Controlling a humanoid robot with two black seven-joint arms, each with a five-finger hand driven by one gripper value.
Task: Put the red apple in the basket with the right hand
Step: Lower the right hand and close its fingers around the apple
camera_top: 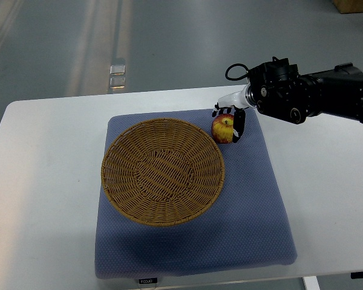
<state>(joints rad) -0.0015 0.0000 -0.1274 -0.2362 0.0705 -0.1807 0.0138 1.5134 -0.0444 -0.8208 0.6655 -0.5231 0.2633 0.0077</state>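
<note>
A red and yellow apple (222, 128) lies on the blue mat just past the right rim of the round wicker basket (163, 171). My right hand (231, 122) reaches in from the right edge on a black arm, and its fingers curl around the apple from above and from the right side. The basket has nothing in it. My left arm does not show.
The blue padded mat (254, 223) covers the middle of a white table (42, 181). Beyond the table's far edge lies grey floor with a small metal fitting (117, 74). A brown box corner (354, 5) shows at the top right.
</note>
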